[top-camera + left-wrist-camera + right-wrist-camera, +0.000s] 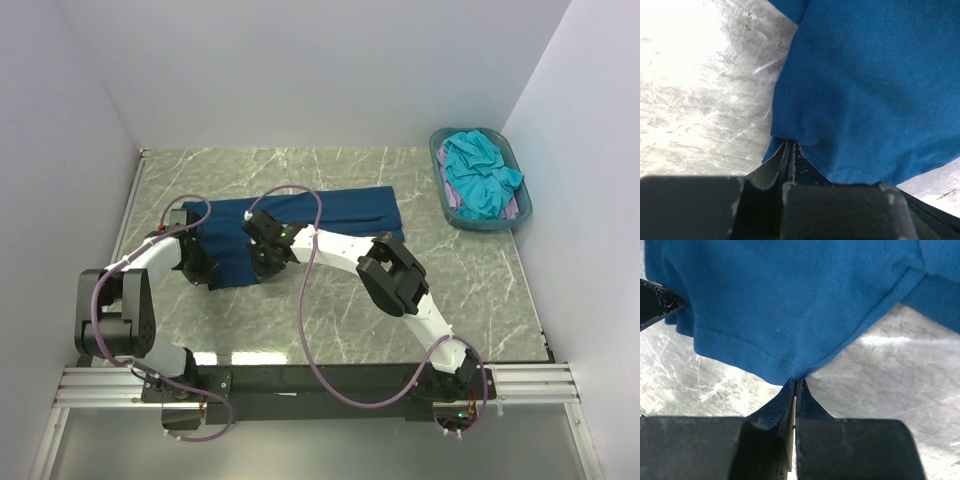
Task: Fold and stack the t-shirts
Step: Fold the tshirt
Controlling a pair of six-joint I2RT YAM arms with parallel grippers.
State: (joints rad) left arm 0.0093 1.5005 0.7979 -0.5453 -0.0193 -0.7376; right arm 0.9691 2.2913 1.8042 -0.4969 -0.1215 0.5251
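Navy t-shirt (pixel 340 210) hem between both jaws

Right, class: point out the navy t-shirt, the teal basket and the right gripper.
navy t-shirt (pixel 340 208): top view, flat cloth beyond the arms.
teal basket (pixel 440 180): top view, left rim.
right gripper (pixel 795 382): right wrist view, shut tips pinching the hem.

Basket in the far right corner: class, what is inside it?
A crumpled turquoise shirt fills the basket; lilac cloth peeks out beneath it. Anything deeper is covered.
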